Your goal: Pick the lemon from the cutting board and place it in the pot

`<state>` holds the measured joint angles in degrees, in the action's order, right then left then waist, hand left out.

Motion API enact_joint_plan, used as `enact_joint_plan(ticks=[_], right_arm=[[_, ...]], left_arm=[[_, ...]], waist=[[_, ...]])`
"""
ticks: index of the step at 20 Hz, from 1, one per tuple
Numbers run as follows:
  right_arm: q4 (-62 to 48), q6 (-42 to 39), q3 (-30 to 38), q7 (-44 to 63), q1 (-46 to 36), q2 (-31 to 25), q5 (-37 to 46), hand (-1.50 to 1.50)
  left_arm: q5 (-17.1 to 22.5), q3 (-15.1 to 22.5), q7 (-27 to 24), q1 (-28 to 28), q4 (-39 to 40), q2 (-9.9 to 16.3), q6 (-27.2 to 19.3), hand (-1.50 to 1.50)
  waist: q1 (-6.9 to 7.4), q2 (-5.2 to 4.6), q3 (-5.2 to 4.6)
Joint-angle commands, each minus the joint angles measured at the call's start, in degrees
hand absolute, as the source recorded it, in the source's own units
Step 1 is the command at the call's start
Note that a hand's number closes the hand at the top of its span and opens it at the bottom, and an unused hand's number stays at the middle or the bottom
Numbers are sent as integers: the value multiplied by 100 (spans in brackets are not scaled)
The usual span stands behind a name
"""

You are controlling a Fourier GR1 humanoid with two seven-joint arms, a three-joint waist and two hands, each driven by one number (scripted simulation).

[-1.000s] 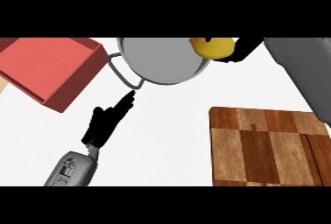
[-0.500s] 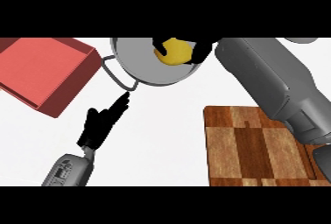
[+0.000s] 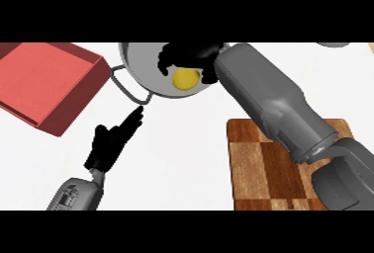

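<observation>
The yellow lemon (image 3: 185,79) lies inside the grey pot (image 3: 139,64) at the top centre, near its front wall. My right hand (image 3: 188,53) hovers over the pot just behind the lemon, its fingers spread to either side and not closed round it. Its grey forearm runs down to the lower right, across the wooden cutting board (image 3: 256,163), which has nothing on its visible part. My left hand (image 3: 110,143) rests open at the lower left, fingers straight and pointing toward the pot's wire handle (image 3: 125,88).
A red box (image 3: 44,79) stands at the upper left, close to the pot's handle. The white counter (image 3: 182,158) stretches between my left hand and the board. A grey object's edge (image 3: 332,44) shows at the top right.
My right hand carried the lemon leftward over the pot. The lemon has since left the hand and sunk into the pot. My left hand stayed in place.
</observation>
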<state>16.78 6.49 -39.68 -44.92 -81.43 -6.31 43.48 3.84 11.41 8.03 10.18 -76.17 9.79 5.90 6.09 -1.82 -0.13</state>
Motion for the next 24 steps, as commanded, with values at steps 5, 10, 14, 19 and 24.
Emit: enact_joint_plan(ticks=[5, 10, 14, 19, 24], right_arm=[[-302, -738, 827, -1069, 106, 618, -896, -150], [-216, -2058, 1902, -1496, -51, 627, -2149, -150], [-527, -2559, 2683, -1225, -148, 499, -2895, -150], [-777, -3141, 3397, -977, -440, -7, -3596, -150], [-891, -3695, 3753, -792, -583, -441, -3972, -150]], left_arm=[[26, -74, -11, -108, -184, 99, 51, 0], [29, -164, 73, 76, 2, 80, 1, 0], [-63, -56, -43, -105, 31, -51, -92, 0], [49, -177, 12, -66, -96, 78, 23, 0], [-32, -60, 9, 169, -88, -37, 26, 0]], waist=[[-46, 23, 14], [-93, 18, 14], [-164, 11, 11], [-40, -39, 12], [54, -148, 13]])
